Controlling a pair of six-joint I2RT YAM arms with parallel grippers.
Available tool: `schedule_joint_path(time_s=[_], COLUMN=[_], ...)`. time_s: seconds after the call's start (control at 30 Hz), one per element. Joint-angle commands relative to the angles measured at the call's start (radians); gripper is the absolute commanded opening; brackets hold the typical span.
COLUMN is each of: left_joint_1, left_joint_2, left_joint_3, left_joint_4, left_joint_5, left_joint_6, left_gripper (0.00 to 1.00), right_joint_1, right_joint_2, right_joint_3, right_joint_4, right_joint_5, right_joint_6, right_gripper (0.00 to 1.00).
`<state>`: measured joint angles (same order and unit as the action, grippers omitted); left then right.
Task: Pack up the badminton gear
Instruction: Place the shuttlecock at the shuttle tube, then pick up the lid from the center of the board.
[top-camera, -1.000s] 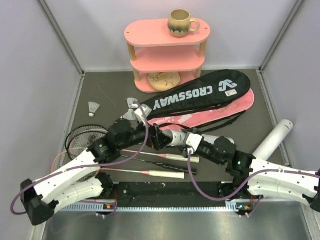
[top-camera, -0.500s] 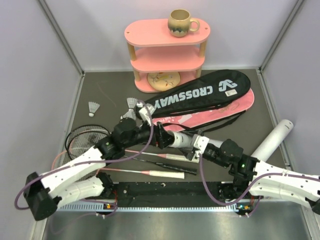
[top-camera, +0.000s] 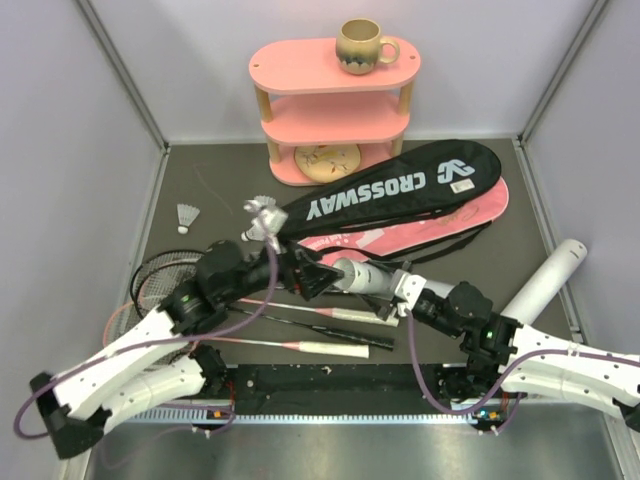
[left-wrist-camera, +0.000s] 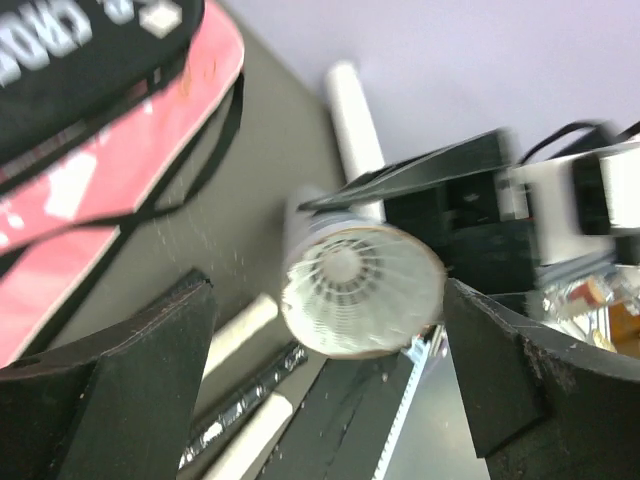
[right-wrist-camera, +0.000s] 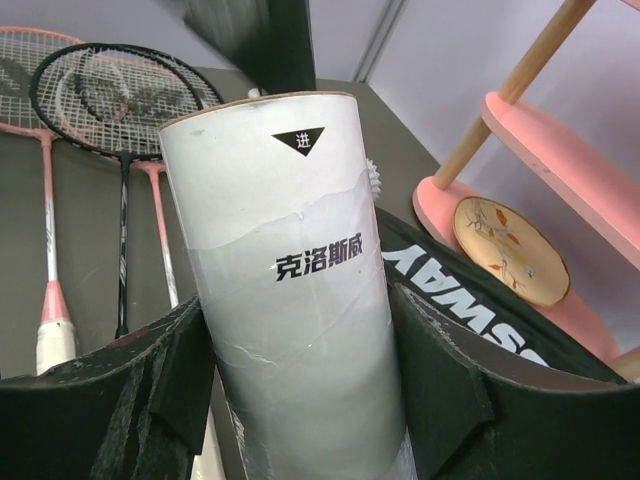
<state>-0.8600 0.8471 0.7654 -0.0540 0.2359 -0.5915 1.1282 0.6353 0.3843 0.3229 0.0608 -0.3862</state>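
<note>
The right tool (right-wrist-camera: 300, 365) clamps the white tube (right-wrist-camera: 285, 230) at mid-frame in the top view, clear of the counter (top-camera: 200, 190). This presents its mouth to the left tool (left-wrist-camera: 328, 300), whose jaws stand wide and empty (a shuttlecock (left-wrist-camera: 350, 280) seems lodged inside). The tube's long axis runs at a tilt, mouth raised toward frame left.

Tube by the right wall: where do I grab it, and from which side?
Take the tube at mid-length, coming down from above and closing across its width. It lies diagonally and is long and round, so a grip near an end would probably let it tip.
</note>
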Motion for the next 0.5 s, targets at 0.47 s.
schedule_joint_path(time_s=[0.47], left_joint_1=[0.305], left_joint_2=[0.153], left_joint_3=[0.094], left_joint_4=[-0.517], left_joint_5=[-0.449], left_joint_6=[-0.073], left_gripper=[0.97], right_joint_1=[0.007], right_joint_2=[-0.028], right_joint_3=[0.051], right_joint_4=[-0.053], right_joint_5=[0.165], right_joint_6=[0.139], right_gripper=[0.28])
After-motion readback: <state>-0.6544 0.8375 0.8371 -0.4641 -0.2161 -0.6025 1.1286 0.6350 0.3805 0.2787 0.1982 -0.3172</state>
